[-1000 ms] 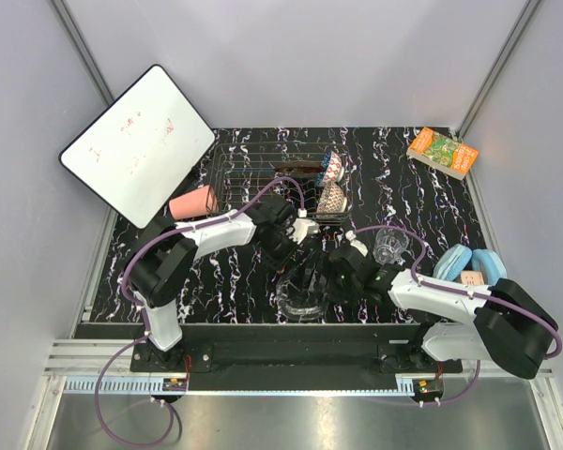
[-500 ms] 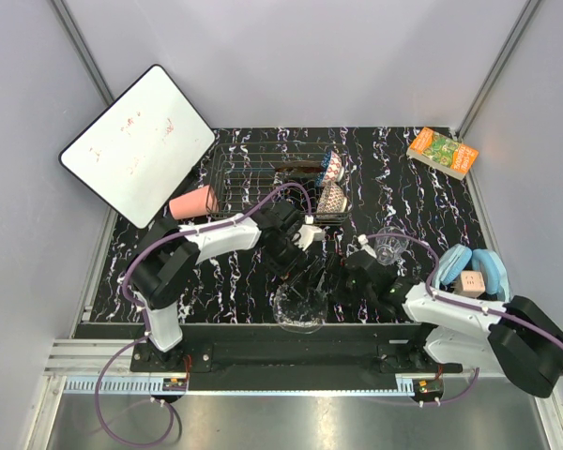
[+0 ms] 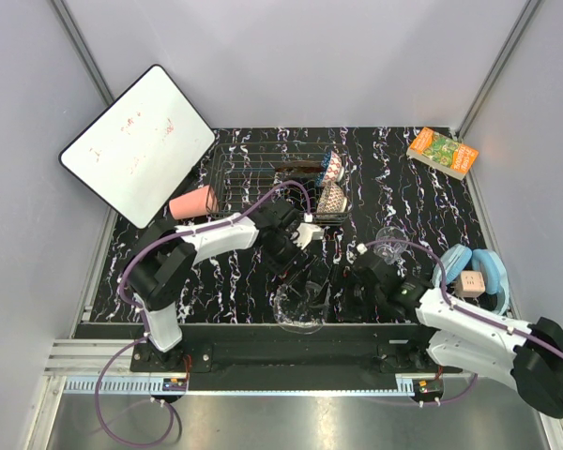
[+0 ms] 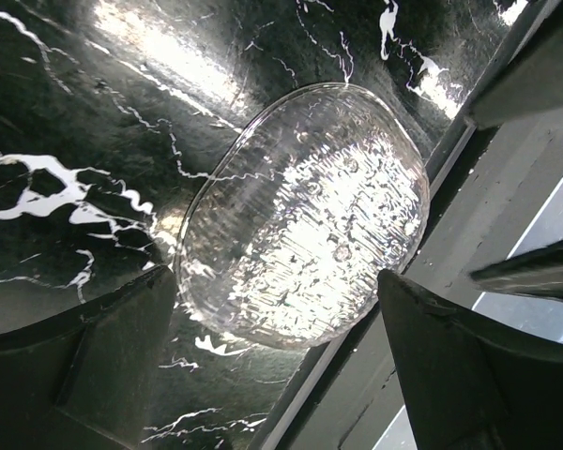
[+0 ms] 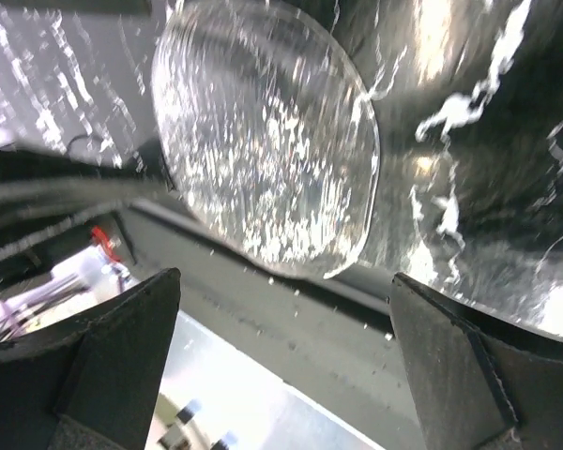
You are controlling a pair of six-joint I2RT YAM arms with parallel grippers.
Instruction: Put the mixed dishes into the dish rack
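Marbled table [image 3: 403, 178], overhead-only dish rack [image 3: 253, 178], wrist-view glass bowl [image 4: 305, 211]

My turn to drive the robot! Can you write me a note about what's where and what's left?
Open and empty: left tool and right tool, aimed at the clear glass bowl by the front edge of the table.
Done: blue patterned bowl and beige patterned bowl in the dish rack.
Left: that bowl, pink cup beside the rack, small clear glass on the table.
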